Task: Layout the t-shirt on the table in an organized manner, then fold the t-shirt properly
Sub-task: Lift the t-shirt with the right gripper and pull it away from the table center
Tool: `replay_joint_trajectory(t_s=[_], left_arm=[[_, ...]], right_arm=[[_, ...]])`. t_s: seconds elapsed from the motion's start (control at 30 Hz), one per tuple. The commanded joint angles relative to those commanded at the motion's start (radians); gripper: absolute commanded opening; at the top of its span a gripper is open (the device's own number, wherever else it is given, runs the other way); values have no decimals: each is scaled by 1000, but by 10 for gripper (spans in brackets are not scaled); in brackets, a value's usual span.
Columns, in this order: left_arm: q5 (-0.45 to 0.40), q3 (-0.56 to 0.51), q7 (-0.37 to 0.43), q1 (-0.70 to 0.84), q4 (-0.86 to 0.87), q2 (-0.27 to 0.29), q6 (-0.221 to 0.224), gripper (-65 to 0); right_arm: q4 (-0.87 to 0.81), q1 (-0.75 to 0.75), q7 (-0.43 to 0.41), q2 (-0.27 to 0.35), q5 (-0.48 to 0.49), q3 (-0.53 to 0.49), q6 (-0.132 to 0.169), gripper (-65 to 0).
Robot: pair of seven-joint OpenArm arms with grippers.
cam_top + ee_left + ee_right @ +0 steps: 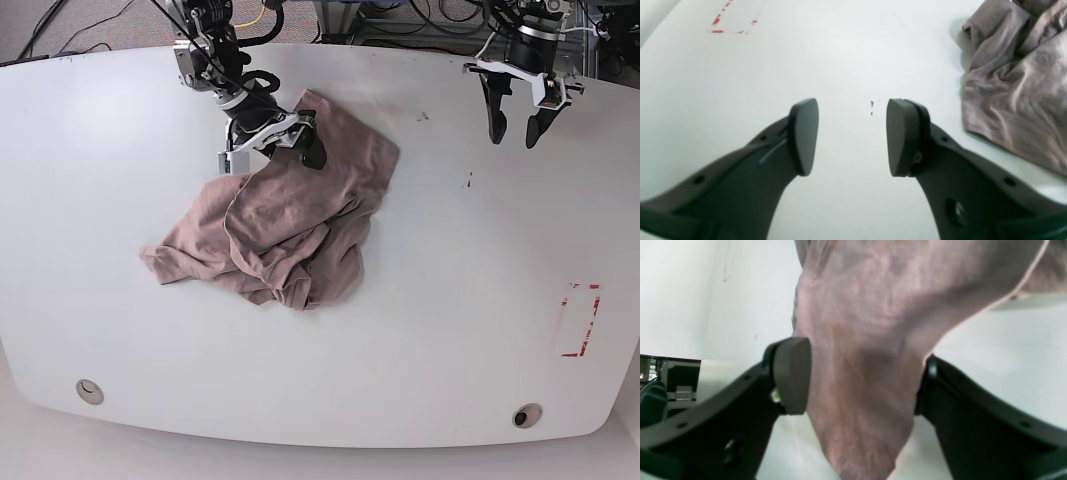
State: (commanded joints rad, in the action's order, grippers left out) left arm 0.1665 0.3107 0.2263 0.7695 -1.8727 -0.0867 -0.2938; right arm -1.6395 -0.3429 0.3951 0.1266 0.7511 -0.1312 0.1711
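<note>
White and glossy, the bench (pixel 420 330) fills my base view, with two small round holes (pixel 89 391) near its front edge and a red rectangular mark (pixel 579 320) toward the front on the view's right. Past those, left of centre, I see the t-shirt (pixel 290 225), dusty mauve and badly crumpled, lying in a loose heap with folds piled over one another and one flap trailing out to the view's left. At the far end of the heap my right claw (pixel 272 148) is on the cloth; in the right wrist view a thick bunch of fabric (pixel 867 373) runs between its jaws but they stand wide open, not gripping it, the cloth pulled up into a ridge. Farther back on the view's right, my left claw (pixel 516 120) hangs over bare bench, well apart from the shirt. The left wrist view shows its jaws spread wide, nothing between them, a few dark specks (pixel 872 105) on the surface below and the shirt's edge off to one side
</note>
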Motion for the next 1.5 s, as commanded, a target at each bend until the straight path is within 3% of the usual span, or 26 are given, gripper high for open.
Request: replay_joint_trajectory(t_s=[0.17,0.23,0.57,0.93,1.1,1.23,1.5], left_arm=[[-2,0,0,-14,3,0,0,-343],[-2,0,0,-18,3,0,0,-343],[-2,0,-2,-38,5,0,0,-343],[-2,2,-78,-63,8,0,0,-343],[-2,2,-78,-66,12,-3,0,-343],[-2,-3,-84,-87,14,-38,0,-340],[0,-3,-239,-199,12,-48,0,-342]], right_arm=[[-2,9,0,2,-2,0,2,-583],[-2,14,2,3,-2,0,2,-650],[-64,14,35,49,-3,0,2,-650],[-390,-21,124,170,2,-6,2,-650],[-399,26,120,216,3,-6,3,-650],[-399,94,120,245,3,-3,3,-650],[-393,265,124,308,-2,44,3,-650]])
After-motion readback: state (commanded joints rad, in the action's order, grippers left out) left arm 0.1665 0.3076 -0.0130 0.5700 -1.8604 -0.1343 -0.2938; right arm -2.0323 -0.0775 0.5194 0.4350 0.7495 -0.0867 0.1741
